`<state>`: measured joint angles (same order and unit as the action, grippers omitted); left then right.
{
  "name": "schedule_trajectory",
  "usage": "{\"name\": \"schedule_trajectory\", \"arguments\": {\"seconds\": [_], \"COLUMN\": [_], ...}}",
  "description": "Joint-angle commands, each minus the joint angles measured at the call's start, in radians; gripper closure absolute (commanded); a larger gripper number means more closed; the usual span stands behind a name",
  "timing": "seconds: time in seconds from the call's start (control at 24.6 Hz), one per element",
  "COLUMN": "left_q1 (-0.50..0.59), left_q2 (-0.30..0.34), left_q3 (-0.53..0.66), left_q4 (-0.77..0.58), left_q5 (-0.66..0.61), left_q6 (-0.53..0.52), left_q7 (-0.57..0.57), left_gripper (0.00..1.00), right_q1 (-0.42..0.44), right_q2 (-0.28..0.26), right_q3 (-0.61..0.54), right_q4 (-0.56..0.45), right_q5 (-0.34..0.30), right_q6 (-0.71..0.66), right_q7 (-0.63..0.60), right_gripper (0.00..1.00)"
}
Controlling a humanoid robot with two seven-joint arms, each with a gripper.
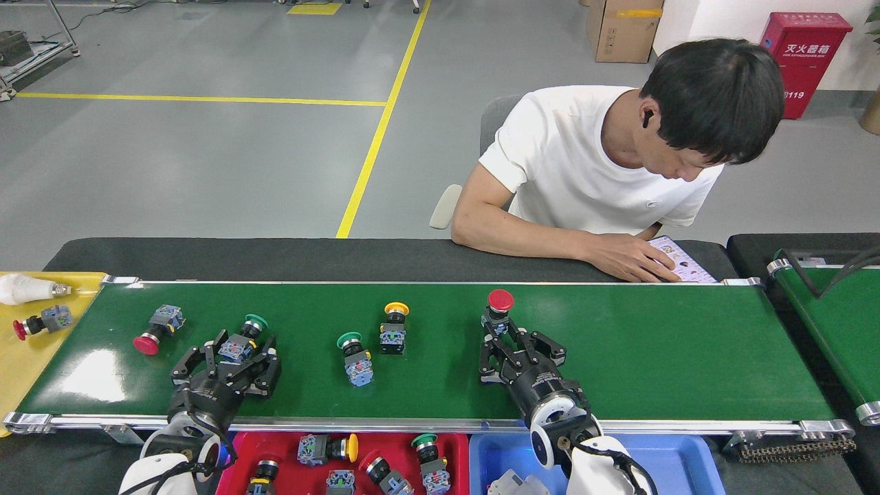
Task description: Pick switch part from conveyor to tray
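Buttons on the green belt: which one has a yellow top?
The yellow button, in the middle, between the two claws. The other four have red or green tops.

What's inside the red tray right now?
The red tray holds several switch parts, yellow-, green- and red-capped. Its left end is hidden behind the left gripper arm, and its near part is cut off by the frame edge.

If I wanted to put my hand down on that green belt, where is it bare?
The glossy dark-green conveyor belt is bare right of the right end effector, out to its end roller. The left half is crowded: four push-button switches, with the left end effector around the green-capped switch.
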<state>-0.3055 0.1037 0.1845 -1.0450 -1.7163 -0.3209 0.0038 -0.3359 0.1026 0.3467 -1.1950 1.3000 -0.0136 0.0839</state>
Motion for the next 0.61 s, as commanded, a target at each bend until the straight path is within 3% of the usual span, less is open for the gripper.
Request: {"name": "schedule_trajectory", "arguments": {"seconds": [0.0, 0.16, 0.33, 0.37, 0.41, 0.45, 0.49, 0.57], "left_q1": [-0.004, 0.035, 0.183, 0.250, 0.304, 0.388, 0.454, 0.517], "left_q2": [0.011, 0.010, 0.008, 0.005, 0.005, 0.007, -0.004, -0.006], "left_q3": [0.000, -0.002, 0.009, 0.010, 0.009, 0.000, -0.007, -0.074], "left_q4": [-0.007, -0.059, -0.288, -0.389, -0.463, -0.570, -0.639, -0.702], "left_q5": [0.020, 0.076, 0.149, 0.156, 0.161, 0.165, 0.162, 0.156], "left_q6": [-0.003, -0.004, -0.075, -0.090, -0.098, -0.112, -0.132, -0.159], "left_q7": [0.010, 0.010, 0.008, 0.010, 0.008, 0.010, 0.010, 0.019], "left_gripper": [0.95, 0.95, 0.94, 0.94, 0.94, 0.93, 0.93, 0.92], "right_q1": [0.026, 0.218, 0.324, 0.336, 0.341, 0.344, 0.351, 0.357], "right_q2": [-0.012, -0.067, -0.058, -0.052, -0.046, -0.031, -0.018, 0.003], "right_q3": [-0.003, -0.005, 0.000, 0.014, 0.032, 0.064, 0.077, 0.078], "right_q4": [-0.094, -0.340, -0.408, -0.408, -0.408, -0.408, -0.407, -0.390], "right_q5": [-0.016, -0.038, -0.036, -0.036, -0.036, -0.036, -0.044, -0.087], "right_q6": [-0.094, -0.362, -0.641, -0.680, -0.684, -0.680, -0.681, -0.687], "right_q7": [-0.012, -0.010, -0.001, -0.001, 0.003, 0.042, 0.117, 0.212], "right_gripper": [0.90, 0.89, 0.83, 0.76, 0.64, 0.15, 0.02, 0.01]}}
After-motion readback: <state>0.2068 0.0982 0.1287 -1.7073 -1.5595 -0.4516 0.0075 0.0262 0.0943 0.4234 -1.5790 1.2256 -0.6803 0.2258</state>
